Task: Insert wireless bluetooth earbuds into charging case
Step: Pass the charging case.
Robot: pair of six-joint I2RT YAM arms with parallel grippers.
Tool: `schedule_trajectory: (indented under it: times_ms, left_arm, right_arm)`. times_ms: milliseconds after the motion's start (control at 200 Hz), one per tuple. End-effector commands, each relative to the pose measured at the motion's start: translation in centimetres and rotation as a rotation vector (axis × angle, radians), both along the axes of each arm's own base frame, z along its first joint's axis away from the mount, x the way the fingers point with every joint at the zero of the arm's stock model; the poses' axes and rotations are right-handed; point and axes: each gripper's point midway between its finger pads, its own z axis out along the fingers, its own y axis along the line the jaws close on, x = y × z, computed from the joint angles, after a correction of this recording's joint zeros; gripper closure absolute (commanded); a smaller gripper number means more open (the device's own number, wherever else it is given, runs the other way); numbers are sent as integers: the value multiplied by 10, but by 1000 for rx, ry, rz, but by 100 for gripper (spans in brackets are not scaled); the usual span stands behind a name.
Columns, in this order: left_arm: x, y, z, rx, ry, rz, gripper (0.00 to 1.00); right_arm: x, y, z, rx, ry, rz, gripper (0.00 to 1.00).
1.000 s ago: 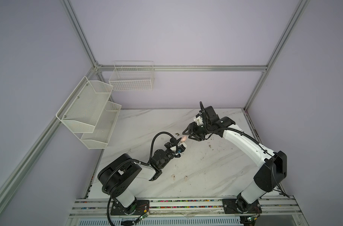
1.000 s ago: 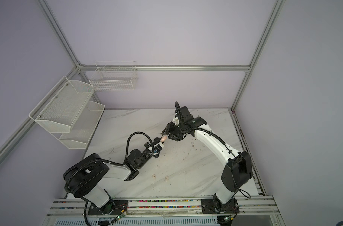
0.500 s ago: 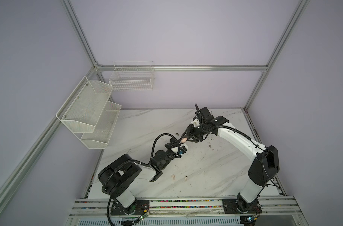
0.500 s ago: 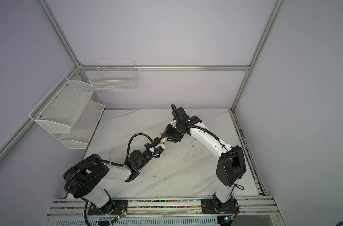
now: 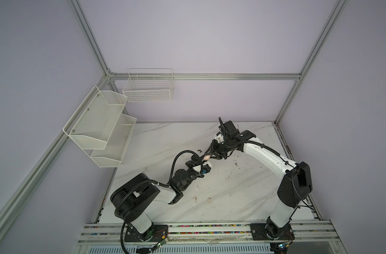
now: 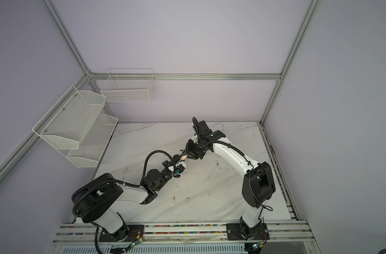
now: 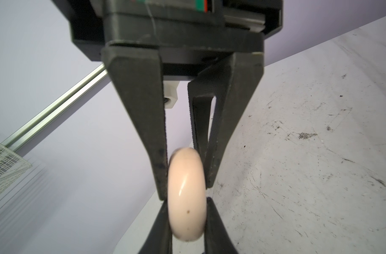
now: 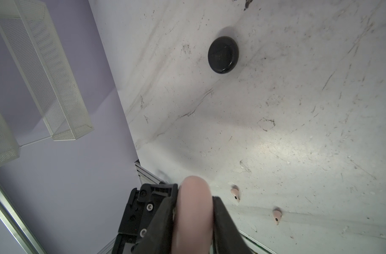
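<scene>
A pinkish-cream, rounded charging case (image 7: pixel 186 198) hangs above the table, lid closed, with both grippers on it. My left gripper (image 7: pixel 186 211) is shut on its lower part. My right gripper (image 8: pixel 195 202) comes from the opposite side, and its fingers (image 7: pixel 143 132) press both flanks of the same case (image 8: pixel 194 215). In both top views the two grippers meet at the case (image 5: pixel 206 157) (image 6: pixel 184 157) over the table's middle. Two pale earbuds (image 5: pixel 195 199) (image 5: pixel 209 200) lie loose on the marble near the front; the right wrist view shows them too (image 8: pixel 235 193) (image 8: pixel 276 216).
A black round puck-shaped thing (image 8: pixel 223 55) lies on the marble. A small dark scrap (image 5: pixel 199 150) sits close behind the grippers. White mesh shelves (image 5: pixel 99 127) hang on the left wall and a wire basket (image 5: pixel 149 88) on the back wall.
My right arm has come down slightly at the left gripper, and its jaws have narrowed onto the case. The left gripper has stayed put, still holding the case.
</scene>
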Motion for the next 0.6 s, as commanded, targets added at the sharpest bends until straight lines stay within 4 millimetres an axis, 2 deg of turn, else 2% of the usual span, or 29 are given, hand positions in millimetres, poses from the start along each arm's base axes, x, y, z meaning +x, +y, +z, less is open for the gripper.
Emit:
schedule_trajectory:
  times_ms: [0,85,300,395,475,595]
  left_arm:
    - [1,-7,50,-106,-108,-14,100]
    - [2,-7,51,-111,-107,-10,100]
    - [3,-5,47,-102,-103,2,48]
    - [2,-3,45,-119,-85,9,32]
    - [-1,7,48,-239,-12,17,30]
    - [-25,24,54,-431,122,-47,32]
  right_arm:
    - [2,7,8,32,-33,14,73]
    - [3,7,7,34,-37,14,75]
    - [13,11,20,62,-134,28,78]
    - [23,8,25,37,-223,27,79]
    - [33,4,30,30,-316,1,80]
    - [48,-6,45,7,-527,-3,82]
